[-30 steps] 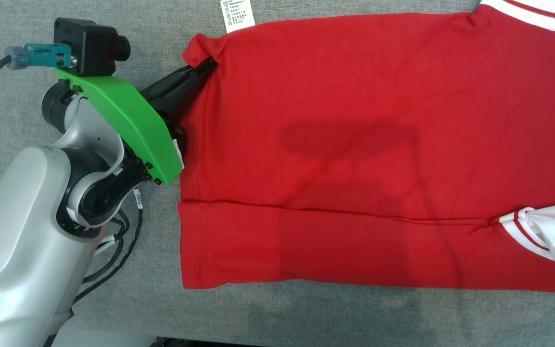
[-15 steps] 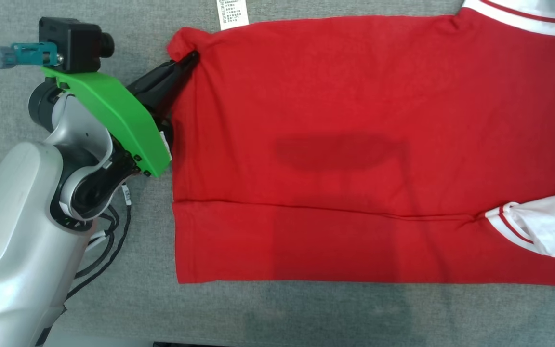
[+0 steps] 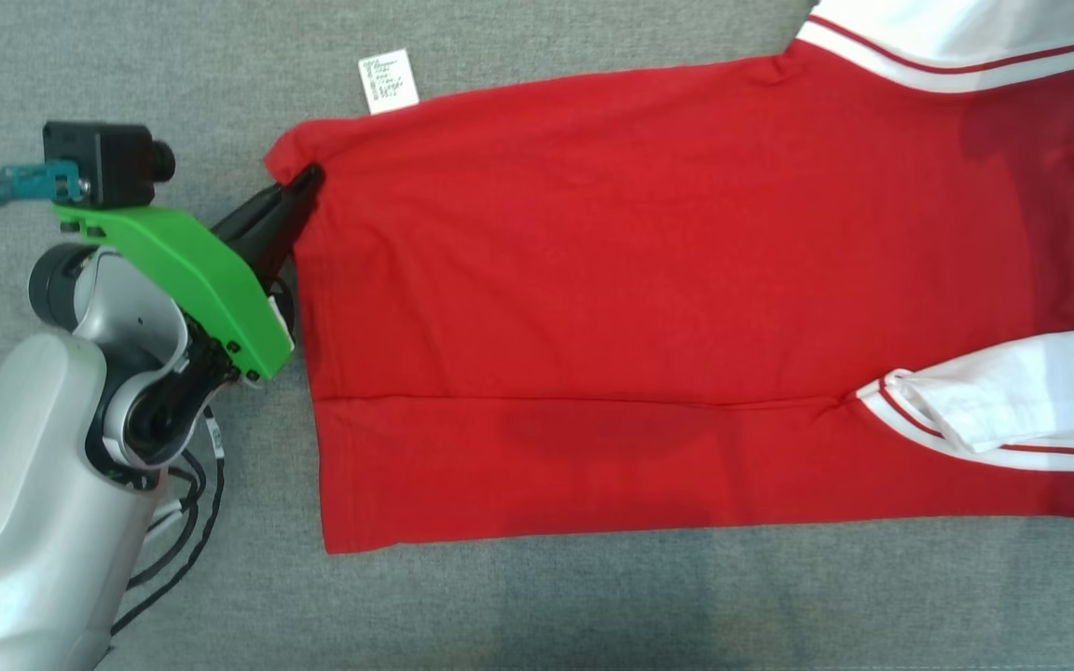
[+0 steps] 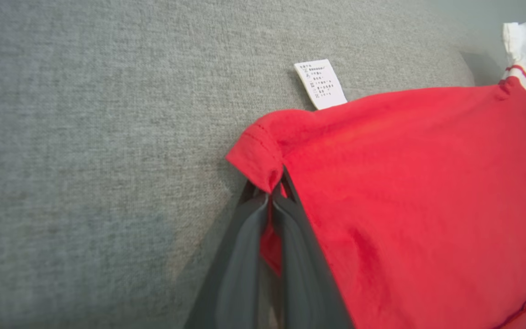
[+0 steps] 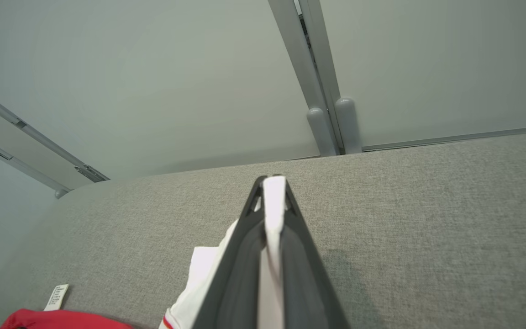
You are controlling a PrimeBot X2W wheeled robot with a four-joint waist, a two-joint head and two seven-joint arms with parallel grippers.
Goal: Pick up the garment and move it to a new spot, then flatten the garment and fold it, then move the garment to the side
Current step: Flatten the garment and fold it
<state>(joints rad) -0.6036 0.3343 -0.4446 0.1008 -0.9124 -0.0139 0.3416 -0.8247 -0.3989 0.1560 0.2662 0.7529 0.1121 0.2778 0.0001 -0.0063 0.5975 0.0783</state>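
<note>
Garment (image 3: 649,280), a soft, light red knit with white sleeves, lies spread on the grey padded surface (image 3: 593,606) and will likely sag and stretch wherever unsupported. Left gripper (image 3: 306,177) is pinched closed on its hem corner; right gripper (image 5: 273,183) is clamped on its white fabric. Hemmed corners and seams probably give the surest hold.

Looks like a robot lab or test booth rather than a home. The surface (image 5: 427,192) is one wide pad of grey fabric, plain pale wall panels (image 5: 153,82) joined by metal posts (image 5: 324,123) stand behind it, and the arm (image 3: 24,522) has a bolted-on camera (image 3: 99,163) trailing loose cables (image 3: 187,522).
</note>
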